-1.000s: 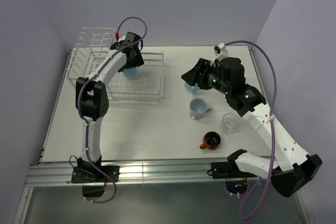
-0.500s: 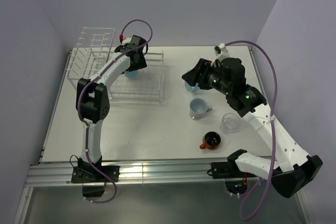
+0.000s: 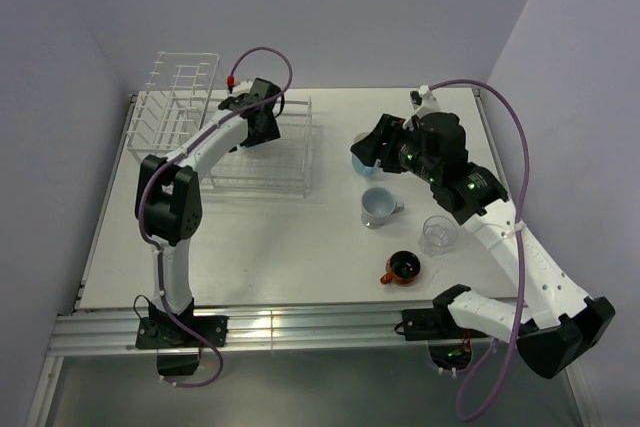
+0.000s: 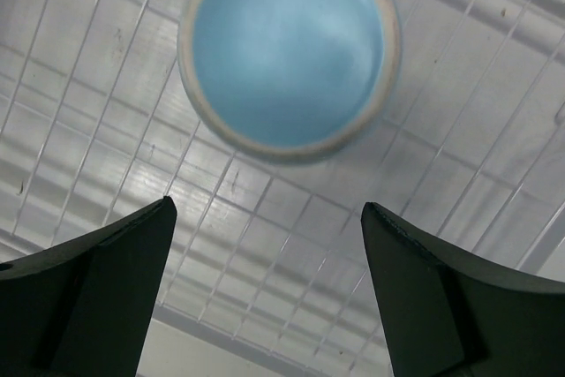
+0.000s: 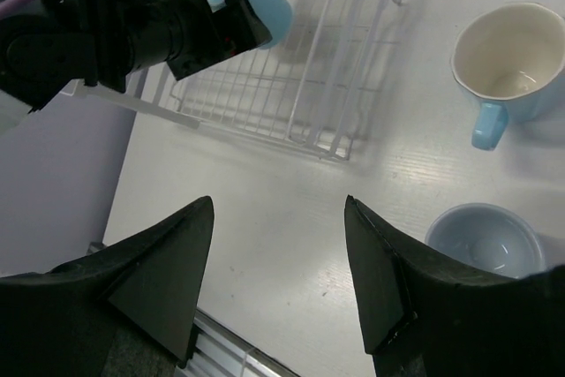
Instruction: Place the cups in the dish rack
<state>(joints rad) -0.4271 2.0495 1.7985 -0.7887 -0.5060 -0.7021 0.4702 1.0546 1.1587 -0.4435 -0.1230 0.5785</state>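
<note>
The white wire dish rack (image 3: 280, 172) stands at the back left. One light blue mug (image 4: 287, 46) sits in its low tray with its round blue face toward my left wrist camera; it also shows in the right wrist view (image 5: 269, 6). My left gripper (image 3: 258, 135) hovers above that mug, open and empty (image 4: 267, 218). My right gripper (image 3: 365, 152) is open and empty (image 5: 278, 209) above the table. A second light blue mug (image 5: 508, 64) is on the table below it. The pale grey-blue mug (image 3: 378, 207), the glass tumbler (image 3: 438, 234) and the orange-red cup (image 3: 403, 268) stand on the table to the right.
The rack's taller upright grid (image 3: 175, 92) is at its left end. The rack's right wall (image 5: 353, 68) lies between the two arms. Walls close in the table at the back and on both sides.
My left gripper has shifted a little at the same height over the blue mug, which stays in the rack. My right gripper has stayed almost still.
</note>
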